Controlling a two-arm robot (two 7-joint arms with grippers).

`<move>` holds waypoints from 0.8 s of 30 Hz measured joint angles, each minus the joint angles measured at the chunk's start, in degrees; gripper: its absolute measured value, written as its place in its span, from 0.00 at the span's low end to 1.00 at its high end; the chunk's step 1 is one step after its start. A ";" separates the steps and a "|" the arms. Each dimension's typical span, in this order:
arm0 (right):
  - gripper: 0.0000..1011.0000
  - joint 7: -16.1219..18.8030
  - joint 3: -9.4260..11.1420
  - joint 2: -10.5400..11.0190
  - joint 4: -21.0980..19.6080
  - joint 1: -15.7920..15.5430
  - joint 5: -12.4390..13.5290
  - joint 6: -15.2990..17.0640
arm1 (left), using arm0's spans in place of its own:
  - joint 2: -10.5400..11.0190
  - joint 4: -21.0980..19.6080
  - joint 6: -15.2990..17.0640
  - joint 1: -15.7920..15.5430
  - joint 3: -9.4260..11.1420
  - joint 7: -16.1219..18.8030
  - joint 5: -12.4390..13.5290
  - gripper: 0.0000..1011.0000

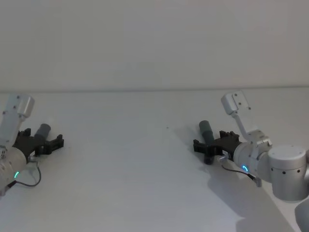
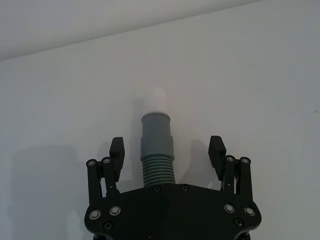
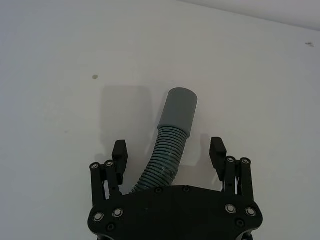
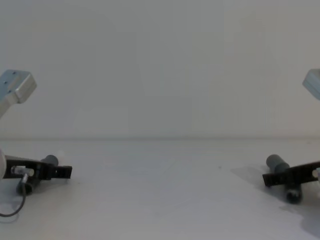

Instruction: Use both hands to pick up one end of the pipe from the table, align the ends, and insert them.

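1 pipe piece (image 2: 156, 145), whitish tip (image 2: 160, 99) fwd, is straddled by L gripper (image 1: 44, 137), jaws apart, not touching it. 2nd piece (image 3: 172, 135), cuff (image 3: 180, 107) fwd, is straddled likewise by R gripper (image 1: 211, 143). Wide open worktop (image 1: 125, 169) is seen between the 2 grippers; its far edge lies well ahead.

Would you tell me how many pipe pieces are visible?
2. One pipe piece lies between the open jaws of the left gripper, at left; the second pipe piece lies between the open jaws of the right gripper, at right.

- i can read no text, label, brand, number or sign anywhere.
- my left gripper (image 2: 167, 148), my right gripper (image 3: 169, 150), the pipe (image 2: 156, 142) and the table (image 1: 125, 164) carry no legible marking.
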 joint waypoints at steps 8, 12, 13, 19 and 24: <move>0.99 0.00 0.00 0.00 0.00 0.00 0.00 0.00 | 0.37 0.06 0.24 -0.29 0.41 -0.33 0.56 0.85; 0.99 0.00 0.00 0.00 0.00 0.00 0.00 0.00 | 0.47 0.07 0.31 -0.37 0.51 -0.41 0.73 0.75; 0.99 0.00 0.00 0.00 0.00 0.00 0.00 0.00 | 0.50 0.07 0.32 -0.40 0.55 -0.43 0.78 0.68; 0.99 0.00 0.00 0.00 0.00 0.00 0.00 0.01 | 0.60 0.07 0.37 -0.48 0.64 -0.51 0.92 0.50; 0.99 0.00 0.00 0.00 0.00 0.00 0.00 0.00 | 0.63 0.07 0.40 -0.51 0.68 -0.55 0.98 0.35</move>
